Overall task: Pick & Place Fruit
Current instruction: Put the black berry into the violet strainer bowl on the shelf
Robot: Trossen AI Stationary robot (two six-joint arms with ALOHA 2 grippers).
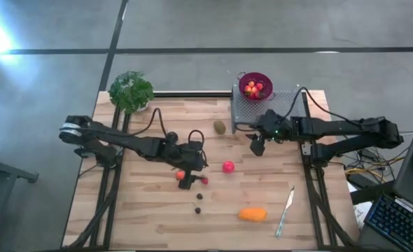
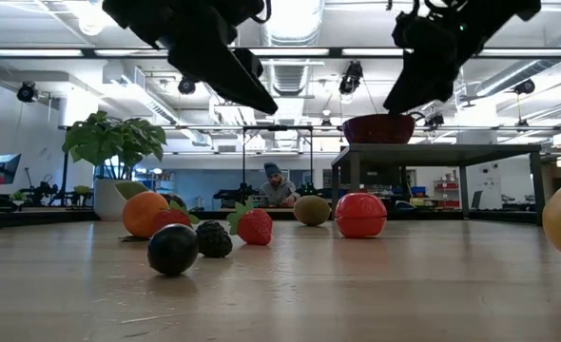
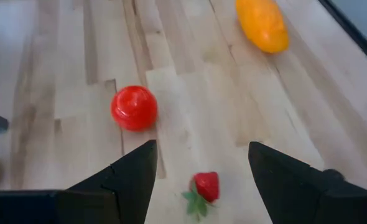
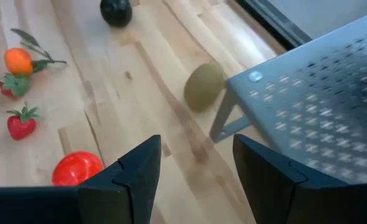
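Observation:
My left gripper [image 1: 187,180] [image 3: 202,149] hangs open above the table's middle. A red strawberry [image 3: 205,186] lies on the wood below, between its fingers and untouched. The pink-red ball [image 1: 228,166] [image 3: 134,107] rests a little to its right. My right gripper [image 1: 257,145] [image 4: 197,142] is open and raised beside the metal stand [image 4: 314,93], empty. The brown kiwi [image 1: 220,127] [image 4: 203,86] lies by the stand's leg. The oblong orange piece [image 1: 253,214], the dark plum [image 2: 173,249] and small berries [image 1: 199,203] lie toward the near edge.
A magenta bowl [image 1: 255,85] holding fruit sits on the perforated stand at the far right. A green plant [image 1: 131,89] stands at the far left corner. A slim pale knife [image 1: 285,210] lies near the right near edge. Bare wood [image 1: 136,210] shows near left.

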